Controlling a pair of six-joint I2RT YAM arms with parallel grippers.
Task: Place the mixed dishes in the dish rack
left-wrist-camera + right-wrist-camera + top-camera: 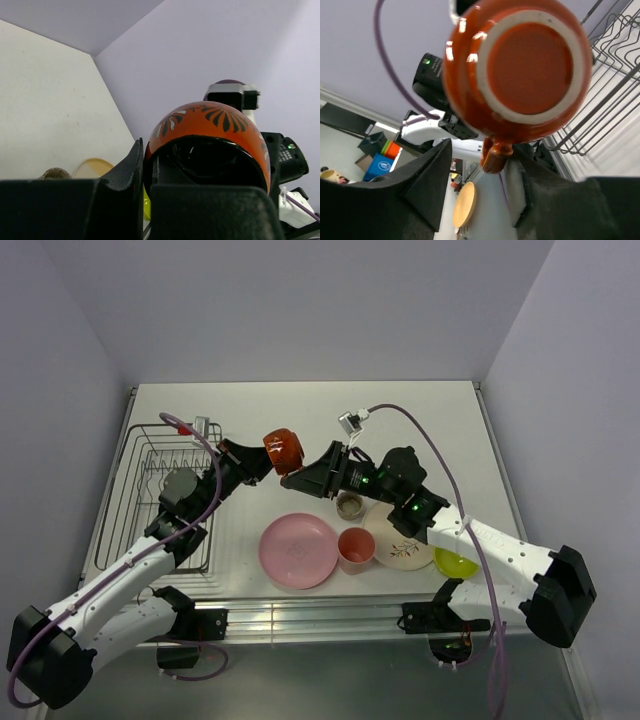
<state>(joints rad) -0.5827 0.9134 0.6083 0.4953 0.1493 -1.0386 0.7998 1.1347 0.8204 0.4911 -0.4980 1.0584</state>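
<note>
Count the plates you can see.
2. The pink plate lies front-centre; the cream-and-orange plate with leaf sprig lies to its right, beyond the salmon-pink cup, partly under the right arm. The left arm hides part of the dish rack, so more may be hidden.

Overhead camera looks down the bench (pixel 300 410) from behind, both wrist cameras facing opposite ways, tight on the same mug (pixel 210 125).
</note>
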